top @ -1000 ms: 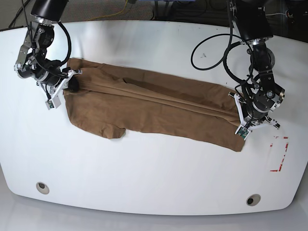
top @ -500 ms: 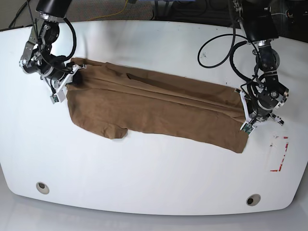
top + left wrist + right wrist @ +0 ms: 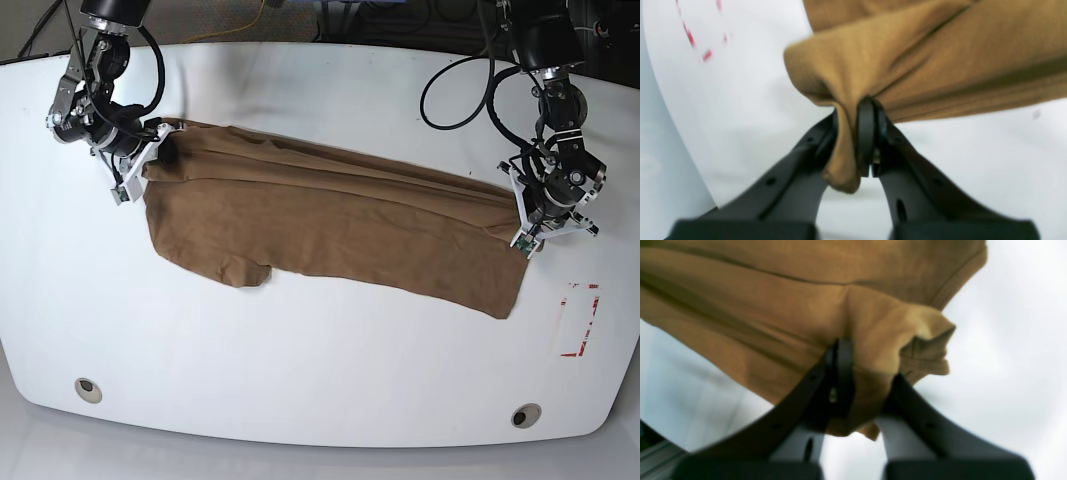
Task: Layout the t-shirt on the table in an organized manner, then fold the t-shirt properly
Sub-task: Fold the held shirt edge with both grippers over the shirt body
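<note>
The tan-brown t-shirt (image 3: 330, 225) lies stretched lengthwise across the white table (image 3: 320, 350), its upper edge pulled into long folds. My left gripper (image 3: 522, 212) is at the shirt's right end in the base view, shut on a bunched corner of the cloth (image 3: 850, 116). My right gripper (image 3: 150, 165) is at the shirt's left end, shut on a gathered bit of hem (image 3: 867, 370). In both wrist views the t-shirt (image 3: 923, 60) (image 3: 773, 306) spreads away from the fingers over the white top. The lower edge of the shirt rests flat on the table.
A red dashed rectangle mark (image 3: 580, 320) sits near the table's right edge, also blurred in the left wrist view (image 3: 690, 36). Two round grey holes (image 3: 87, 389) (image 3: 526, 414) are near the front edge. Black cables (image 3: 470, 95) loop behind the left arm.
Both grippers have moved toward the table's far side, carrying the shirt's ends with them. The shirt has slid back a little and lies straighter.
</note>
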